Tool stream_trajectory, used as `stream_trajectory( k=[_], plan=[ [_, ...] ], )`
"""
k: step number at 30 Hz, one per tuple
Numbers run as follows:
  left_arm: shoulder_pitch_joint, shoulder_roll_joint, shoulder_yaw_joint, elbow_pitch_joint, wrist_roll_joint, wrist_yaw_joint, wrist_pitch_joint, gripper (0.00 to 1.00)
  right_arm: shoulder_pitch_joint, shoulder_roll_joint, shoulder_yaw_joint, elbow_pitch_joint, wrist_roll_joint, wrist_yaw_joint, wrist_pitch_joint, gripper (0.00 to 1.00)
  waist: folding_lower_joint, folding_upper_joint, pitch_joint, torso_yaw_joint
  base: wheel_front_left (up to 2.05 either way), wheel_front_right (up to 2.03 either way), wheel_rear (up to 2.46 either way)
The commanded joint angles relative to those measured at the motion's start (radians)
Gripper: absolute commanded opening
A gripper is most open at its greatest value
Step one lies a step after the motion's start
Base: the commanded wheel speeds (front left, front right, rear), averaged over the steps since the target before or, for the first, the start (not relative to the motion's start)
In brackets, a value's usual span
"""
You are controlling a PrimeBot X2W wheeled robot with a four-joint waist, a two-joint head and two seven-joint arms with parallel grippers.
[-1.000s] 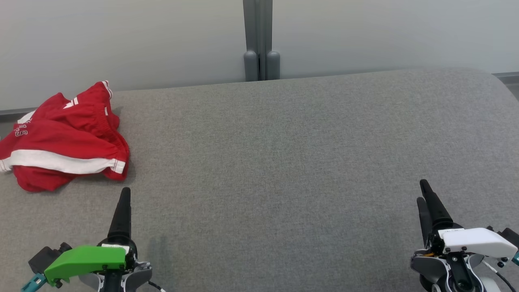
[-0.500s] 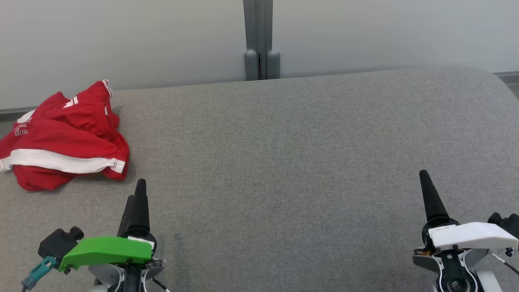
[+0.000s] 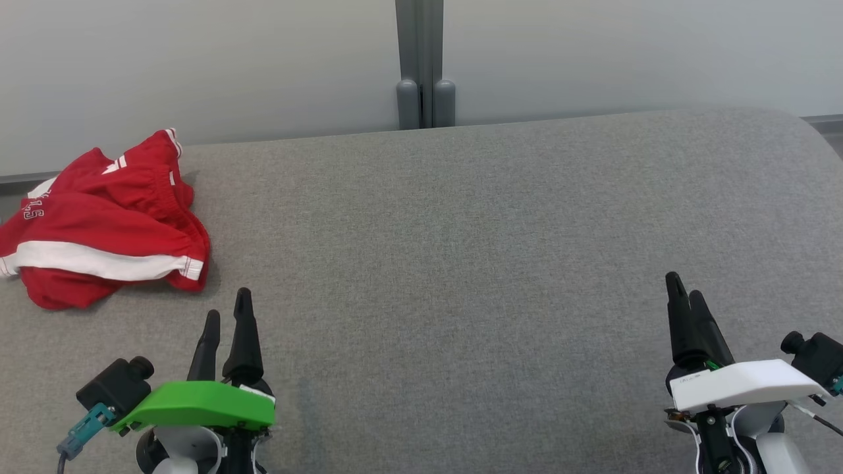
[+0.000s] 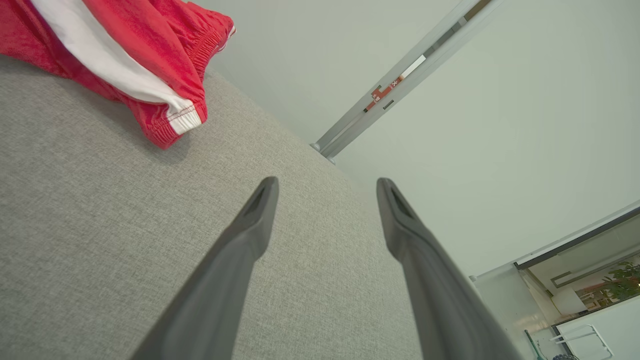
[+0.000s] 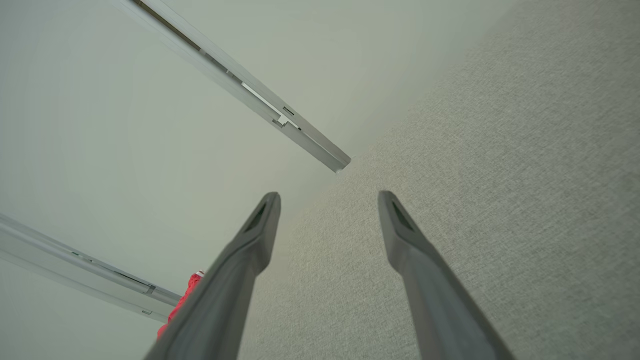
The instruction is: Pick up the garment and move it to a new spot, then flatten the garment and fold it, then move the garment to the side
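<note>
1. The red garment (image 3: 105,224), with a white stripe, lies crumpled at the far left of the grey tabletop (image 3: 461,230).
2. White lettering at its left end is creased; only an "S" reads.
3. Left gripper (image 3: 228,304): near the garment, not touching, jaws parted, empty.
4. Right gripper (image 3: 683,286): well apart from the garment, jaws parted, empty.

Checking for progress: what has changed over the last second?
The left gripper moved to the robot's right and slightly forward, rolling at the wrist. The right gripper edged forward and slightly left. Nothing was taken hold of; both are open. The red shorts stayed crumpled at the far left of the grey cushion.
</note>
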Motion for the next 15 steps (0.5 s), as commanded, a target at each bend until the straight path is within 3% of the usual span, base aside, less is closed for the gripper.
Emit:
stream_trajectory(
  k=[1,15],
  plan=[
    [-0.007,0.008,-0.007,-0.012,0.045,0.005,-0.011,1.00,0.004,-0.006,0.008,-0.015,-0.044,0.002,-0.013,1.00,0.0000,0.0000,0.000,0.000,0.00,0.00,0.00],
    [0.005,0.009,-0.035,0.019,0.230,0.019,-0.052,1.00,0.013,-0.007,0.036,-0.013,-0.239,0.003,-0.054,1.00,0.0000,0.0000,0.003,0.001,0.00,0.00,0.00]
  ],
)
